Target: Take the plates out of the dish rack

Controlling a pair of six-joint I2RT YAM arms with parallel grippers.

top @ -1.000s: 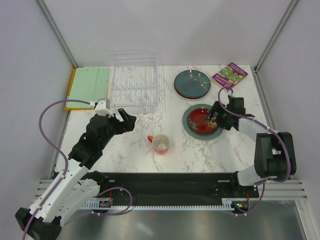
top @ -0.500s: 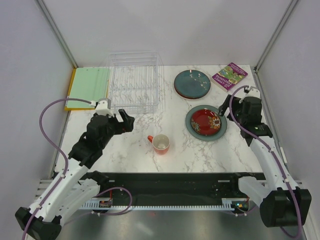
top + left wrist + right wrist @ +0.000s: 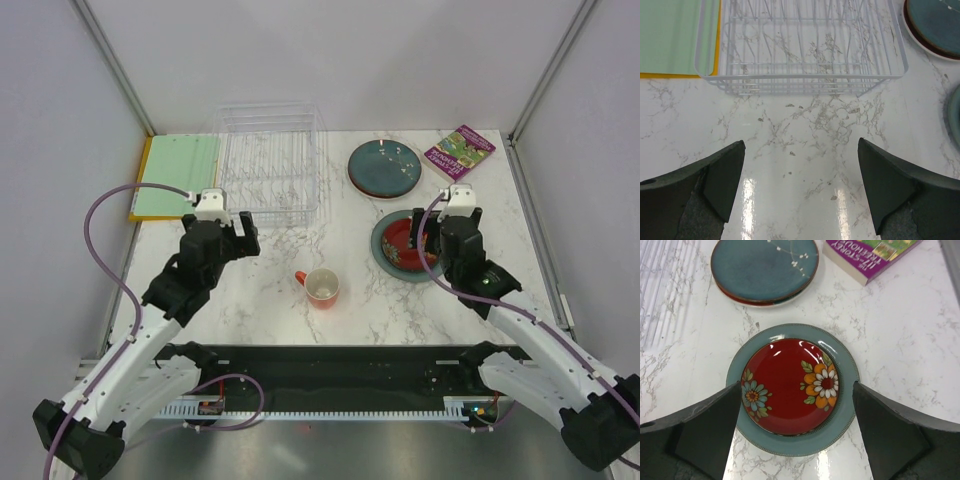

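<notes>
White marble table (image 3: 290, 245), pale grey enclosure walls on three sides.

Top view: dish rack (image 3: 268, 205) sits slightly left of centre, with a green board (image 3: 175, 170) just beside its left side. Right of the rack the dark teal plate (image 3: 385, 168) lies flat on the table, and a purple book (image 3: 460, 152) is near it at the far right. Nearer the arms, the grey-teal plate (image 3: 385, 260) lies flat with the small red plate (image 3: 400, 240) on top. An orange-red mug (image 3: 322, 288) stands upright mid-table, apart from everything else. Left fingers (image 3: 247, 232) hang just off the rack's near side. Right fingers (image 3: 421, 228) hang over the stacked pair, partly hiding it.

Left wrist view: left fingers (image 3: 715, 180) are spread wide, holding nothing, with bare marble between them. The rack's near wall (image 3: 800, 77) runs across the top, thin dividers behind it and marble showing through. The green board (image 3: 670, 35) is at upper left and the dark teal plate (image 3: 935, 22) at upper right.

Right wrist view: right fingers (image 3: 705, 435) are spread wide either side of the stacked pair, gripping nothing. The red plate (image 3: 785, 385), painted with flowers, sits centred on the grey-teal plate (image 3: 792, 450), whose rim shows all round. Beyond, a reddish edge shows under the dark teal plate (image 3: 765, 267); I cannot tell whether that is another plate. The book (image 3: 870, 257) is at upper right.
</notes>
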